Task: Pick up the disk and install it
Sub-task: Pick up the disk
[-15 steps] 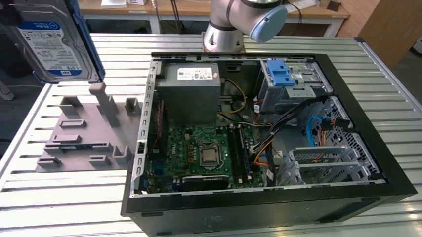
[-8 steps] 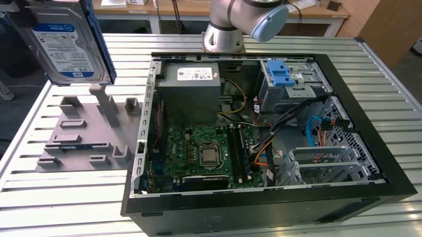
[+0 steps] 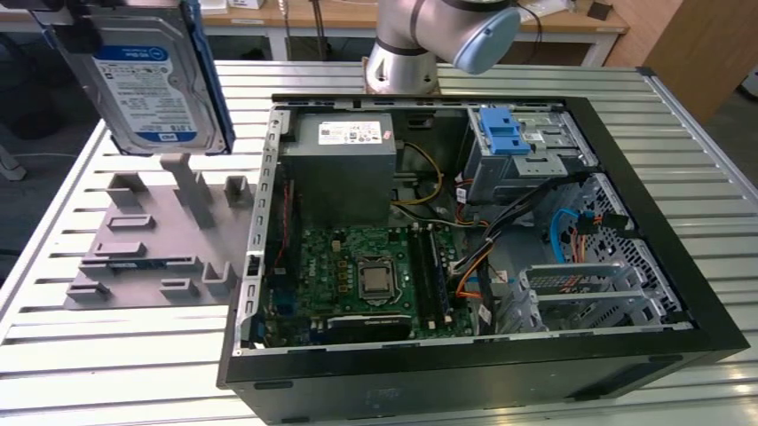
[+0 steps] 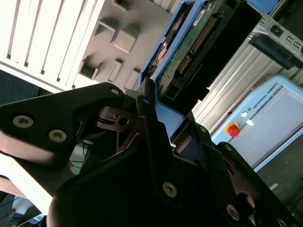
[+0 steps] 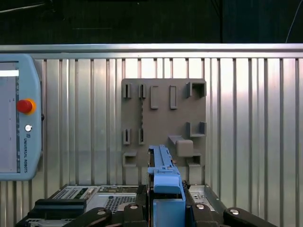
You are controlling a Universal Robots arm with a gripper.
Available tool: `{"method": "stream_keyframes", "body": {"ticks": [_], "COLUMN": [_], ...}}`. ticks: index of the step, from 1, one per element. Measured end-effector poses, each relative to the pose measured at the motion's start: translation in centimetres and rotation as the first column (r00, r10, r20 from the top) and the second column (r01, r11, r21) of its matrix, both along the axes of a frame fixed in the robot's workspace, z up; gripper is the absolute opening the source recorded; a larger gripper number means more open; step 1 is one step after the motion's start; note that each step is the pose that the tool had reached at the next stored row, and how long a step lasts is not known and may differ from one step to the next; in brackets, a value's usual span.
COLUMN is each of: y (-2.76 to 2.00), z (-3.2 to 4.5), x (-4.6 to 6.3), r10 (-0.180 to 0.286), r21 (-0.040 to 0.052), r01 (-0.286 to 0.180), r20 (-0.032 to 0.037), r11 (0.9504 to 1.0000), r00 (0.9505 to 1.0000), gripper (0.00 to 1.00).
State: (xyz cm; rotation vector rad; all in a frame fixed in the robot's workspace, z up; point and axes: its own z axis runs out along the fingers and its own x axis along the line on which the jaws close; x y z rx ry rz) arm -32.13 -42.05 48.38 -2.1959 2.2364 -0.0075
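The disk [image 3: 148, 89], a silver drive with a white-and-blue label in a blue bracket, hangs upright in the air at the exterior view's upper left, above the grey holder plate [image 3: 142, 240]. My gripper [image 3: 71, 22] is shut on its upper end at the picture's top edge. In the second wrist view the black fingers [image 4: 147, 109] clamp the blue bracket, and the disk [image 4: 199, 42] shows its green circuit board side. In the first wrist view the disk's blue bracket edge [image 5: 163, 175] stands out from the gripper [image 5: 165, 210], over the plate [image 5: 163, 118].
An open computer case [image 3: 663, 266] lies on the slatted metal table [image 3: 142, 355] at the exterior view's right. Inside are a grey power supply box [image 3: 343, 169], a motherboard [image 3: 367, 275] and a drive bay with a blue latch [image 3: 509, 133]. A teach pendant [image 5: 14, 118] lies nearby.
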Motion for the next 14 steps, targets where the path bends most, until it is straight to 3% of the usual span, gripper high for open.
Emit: {"method": "stream_keyframes", "body": {"ticks": [14], "y": [-1.41], "z": [-0.01], "x": [3.4], "r10": [0.0], "r21": [0.0], "r01": [0.0], "r20": [0.0], "r11": [1.0], "r00": [1.0], "gripper": [0.36]}}
